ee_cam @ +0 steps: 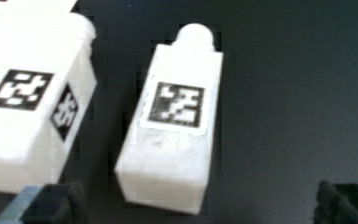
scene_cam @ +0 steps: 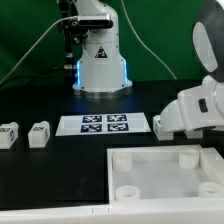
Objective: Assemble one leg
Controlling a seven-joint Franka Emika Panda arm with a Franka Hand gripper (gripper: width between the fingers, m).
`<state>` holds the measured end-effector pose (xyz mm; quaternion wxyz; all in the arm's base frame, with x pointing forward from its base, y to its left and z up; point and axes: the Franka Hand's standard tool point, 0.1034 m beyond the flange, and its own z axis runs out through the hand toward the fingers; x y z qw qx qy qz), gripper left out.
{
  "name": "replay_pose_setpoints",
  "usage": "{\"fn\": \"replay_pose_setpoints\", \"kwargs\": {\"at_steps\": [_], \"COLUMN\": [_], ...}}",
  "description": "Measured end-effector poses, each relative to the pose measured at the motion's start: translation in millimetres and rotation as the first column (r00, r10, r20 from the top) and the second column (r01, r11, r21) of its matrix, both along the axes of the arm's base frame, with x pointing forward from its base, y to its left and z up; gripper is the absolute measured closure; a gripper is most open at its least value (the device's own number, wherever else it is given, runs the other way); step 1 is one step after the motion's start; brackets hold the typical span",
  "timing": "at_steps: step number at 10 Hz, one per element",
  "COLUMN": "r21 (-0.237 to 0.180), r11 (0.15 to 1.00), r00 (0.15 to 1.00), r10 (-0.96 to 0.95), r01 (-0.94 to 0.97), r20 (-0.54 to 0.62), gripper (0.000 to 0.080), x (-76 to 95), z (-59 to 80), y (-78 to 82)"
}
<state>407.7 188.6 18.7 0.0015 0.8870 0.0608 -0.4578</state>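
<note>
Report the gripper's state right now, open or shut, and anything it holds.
Gripper: open, holding nothing. Its fingers are spread wide on either side of a leg and not touching it.

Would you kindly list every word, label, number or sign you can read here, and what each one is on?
No words, brands or numbers are readable in either view.
Fully visible leg: one black-and-white square marker, pattern only.
Cut-off leg: such markers, pattern only.
Marker board: four markers, too small to make out.
</note>
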Motion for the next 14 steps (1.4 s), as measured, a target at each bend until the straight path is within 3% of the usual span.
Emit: {"fn": "replay_pose_setpoints", "kwargs": {"at_steps": [3, 9, 11, 12, 13, 14], "r21": [-0.004, -0.005, -0.005, -0.005, -0.005, -0.005], "r11": [1.000, 1.000, 1.000, 1.000, 1.000, 1.000], "r00": [1.000, 1.000, 1.000, 1.000, 1.000, 1.000], "r10": [0.018, 0.024, 0.025, 0.025, 0.024, 0.025], "r01": [-0.018, -0.025, -0.025, -0.025, -0.025, -0.025], "r20": [0.005, -0.013, -0.014, -0.014, -0.014, -0.014], "gripper": [0.0150, 0.0150, 0.0394, 0.0394, 0.0511, 0.0511], "x": [-26.8, -37.6, -37.8, -37.9, -37.9, -37.9], "z": [-7.1, -9.6, -9.8, -9.9, -9.9, -9.9], "y": [7.1, 1.9, 1.9, 1.9, 1.9, 1.9]}}
